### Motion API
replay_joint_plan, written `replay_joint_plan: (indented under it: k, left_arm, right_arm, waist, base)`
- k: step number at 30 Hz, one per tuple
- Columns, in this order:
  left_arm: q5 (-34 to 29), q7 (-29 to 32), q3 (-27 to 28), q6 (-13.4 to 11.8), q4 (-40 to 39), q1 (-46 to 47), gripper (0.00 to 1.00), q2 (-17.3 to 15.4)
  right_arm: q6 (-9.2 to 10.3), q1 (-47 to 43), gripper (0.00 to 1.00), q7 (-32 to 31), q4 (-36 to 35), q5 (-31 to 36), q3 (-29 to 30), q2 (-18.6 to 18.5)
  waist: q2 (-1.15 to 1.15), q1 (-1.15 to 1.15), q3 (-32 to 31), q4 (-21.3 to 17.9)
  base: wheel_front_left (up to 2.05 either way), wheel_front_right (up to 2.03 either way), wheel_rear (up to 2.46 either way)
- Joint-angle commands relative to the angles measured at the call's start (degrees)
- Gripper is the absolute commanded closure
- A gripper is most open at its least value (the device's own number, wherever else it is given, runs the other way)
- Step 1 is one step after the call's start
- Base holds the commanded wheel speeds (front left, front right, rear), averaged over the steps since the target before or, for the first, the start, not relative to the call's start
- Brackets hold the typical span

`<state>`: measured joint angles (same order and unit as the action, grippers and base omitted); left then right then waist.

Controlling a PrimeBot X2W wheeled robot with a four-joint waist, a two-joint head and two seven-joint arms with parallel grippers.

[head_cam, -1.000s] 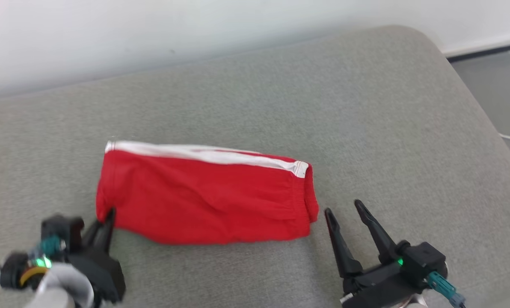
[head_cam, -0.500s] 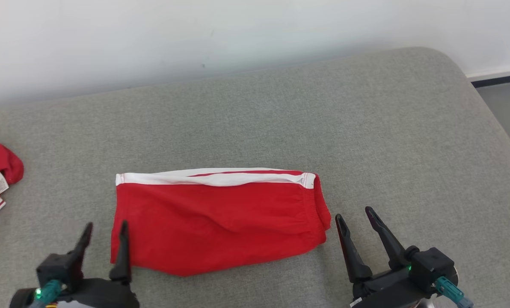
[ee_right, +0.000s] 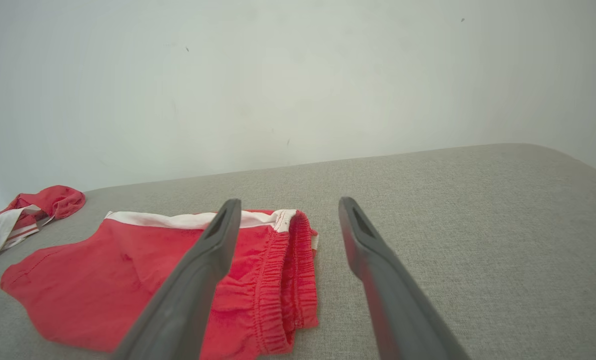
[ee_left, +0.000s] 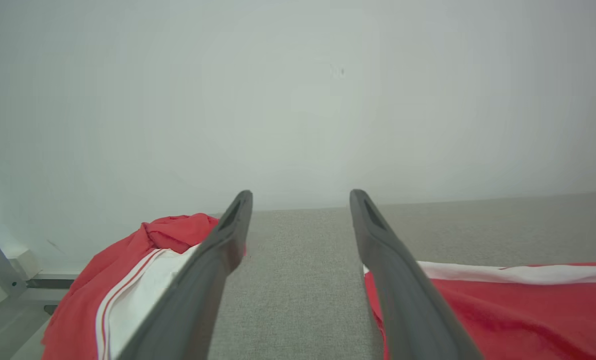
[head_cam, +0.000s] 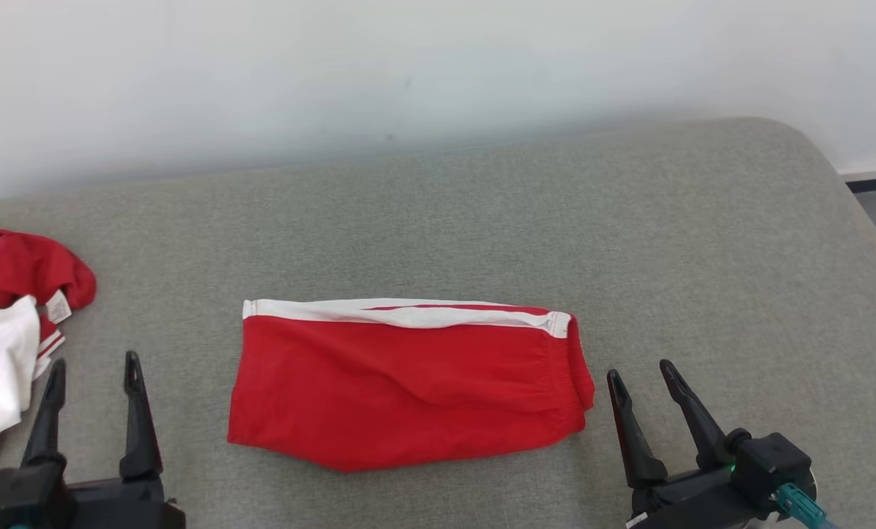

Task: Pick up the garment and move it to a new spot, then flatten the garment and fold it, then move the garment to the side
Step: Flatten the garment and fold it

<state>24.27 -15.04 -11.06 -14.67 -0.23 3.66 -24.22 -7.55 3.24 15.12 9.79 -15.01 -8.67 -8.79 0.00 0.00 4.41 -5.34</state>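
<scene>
Since the red garment [head_cam: 408, 389] is thin, soft cloth, I expect it to weigh next to nothing, to sag and fall open if one edge is lifted alone, and to slide easily over the grey cushion [head_cam: 482, 206]. It lies folded into a flat oblong near the front of the cushion, with a white stripe [head_cam: 408, 314] along its far edge and the gathered waistband [head_cam: 576, 367] at its right end. I judge the best hold to be at both short ends at once. The bunched waistband gives the right fingers something to bite on, and the left end should be pinched through all its layers so the fold holds together. My left gripper [head_cam: 93, 361] has its jaws wide and empty. It stands left of the garment with bare cushion between them, and a loose heap of other red and white clothes [head_cam: 12, 316] lies close on its far side. My right gripper [head_cam: 639, 369] is also spread wide and holds nothing, just beside the waistband end without touching it. As I read it, what remains is carrying the folded piece to the side
</scene>
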Motion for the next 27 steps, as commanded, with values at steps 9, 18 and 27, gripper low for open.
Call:
replay_joint_plan:
  k: [9,18,27]
  left_arm:
    - [-6.8,-0.2,7.0,6.8,1.9,-6.9,0.00,5.9]
    - [-11.0,-0.2,10.2,10.1,5.9,-9.8,0.00,8.9]
    - [-14.9,-0.2,10.7,12.6,8.1,-10.4,0.00,11.2]
  right_arm:
    - [0.13,-2.2,0.00,0.0,0.4,0.4,1.8,1.4]
    - [0.13,-3.8,0.00,0.0,2.0,0.6,3.1,2.3]
    - [0.13,-4.3,0.00,0.0,3.5,1.9,3.8,3.2]
  waist:
    - [0.00,0.00,-2.4,2.6]
    - [0.00,0.00,-4.0,4.0]
    - [0.00,0.00,-4.6,5.2]
  base:
    - [0.00,0.00,0.00]
    - [0.00,0.00,0.00]
    - [0.00,0.00,0.00]
